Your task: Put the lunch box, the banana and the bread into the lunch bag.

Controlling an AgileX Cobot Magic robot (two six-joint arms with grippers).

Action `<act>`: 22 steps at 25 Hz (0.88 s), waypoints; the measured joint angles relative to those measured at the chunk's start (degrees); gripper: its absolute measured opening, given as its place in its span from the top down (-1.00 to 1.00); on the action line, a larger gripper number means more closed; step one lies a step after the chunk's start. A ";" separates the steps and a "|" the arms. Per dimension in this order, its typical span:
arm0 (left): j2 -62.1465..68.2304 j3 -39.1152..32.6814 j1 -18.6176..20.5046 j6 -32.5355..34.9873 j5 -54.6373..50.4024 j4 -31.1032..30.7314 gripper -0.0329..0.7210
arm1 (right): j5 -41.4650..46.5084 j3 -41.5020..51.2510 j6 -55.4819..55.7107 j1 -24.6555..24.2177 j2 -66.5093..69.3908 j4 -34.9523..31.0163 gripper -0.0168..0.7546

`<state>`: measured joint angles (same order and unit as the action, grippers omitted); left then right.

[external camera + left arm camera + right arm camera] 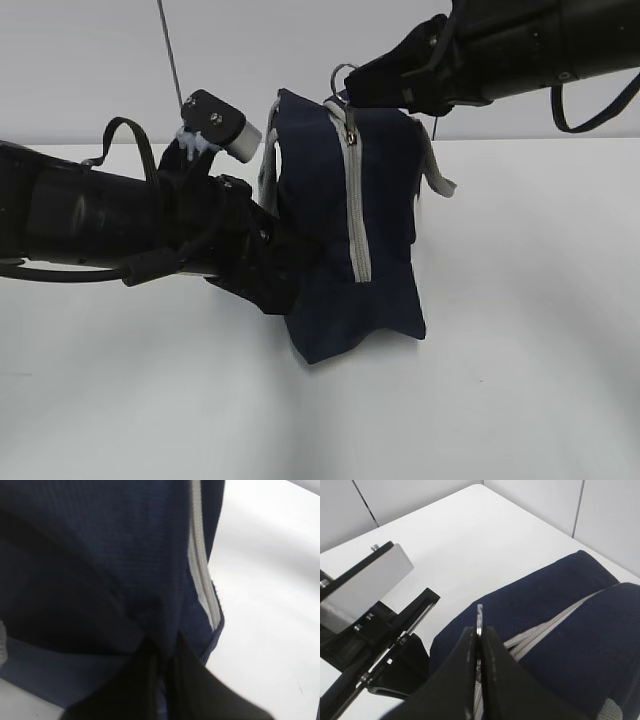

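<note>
Both pincers pinch: right pincer (479, 645) grips ring pull (341, 72) at lunch bag (340, 230) top; left pincer (162, 665) clamps fabric low-left; zipper (354, 200) runs vertically between.

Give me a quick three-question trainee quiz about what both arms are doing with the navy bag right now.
1. True or false: the grey zipper on the tall navy-blue fabric lunch bag is zipped shut.
2. What is the right gripper pinching? A: grey strap handle; B: metal ring pull; C: white table.
3. Which part of the bag does the left gripper clamp?

Key:
1. False; the teeth meet only below the slider.
2. B.
3. A fold of fabric low on the bag's side, beside the zipper.
</note>
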<state>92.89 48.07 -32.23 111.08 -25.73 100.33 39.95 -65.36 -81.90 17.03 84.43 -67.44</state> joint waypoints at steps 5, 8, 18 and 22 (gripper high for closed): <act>0.00 0.00 0.00 -2.91 -0.12 -0.89 0.89 | 9.01 -5.00 0.00 -2.02 4.21 3.07 1.00; 0.06 0.00 0.00 -5.07 -0.42 -3.63 0.89 | 15.92 -8.37 0.00 -4.42 7.91 3.44 1.00; 0.06 0.00 0.06 -12.01 -2.41 -11.82 0.89 | 25.64 -17.64 0.99 -8.83 17.81 4.48 1.00; 0.06 0.07 0.06 -12.64 -3.39 -13.15 0.89 | 26.09 -20.80 2.91 -8.83 20.61 4.56 1.00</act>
<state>92.95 48.14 -32.17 98.44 -29.11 87.18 66.04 -86.16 -78.99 8.20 105.04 -62.89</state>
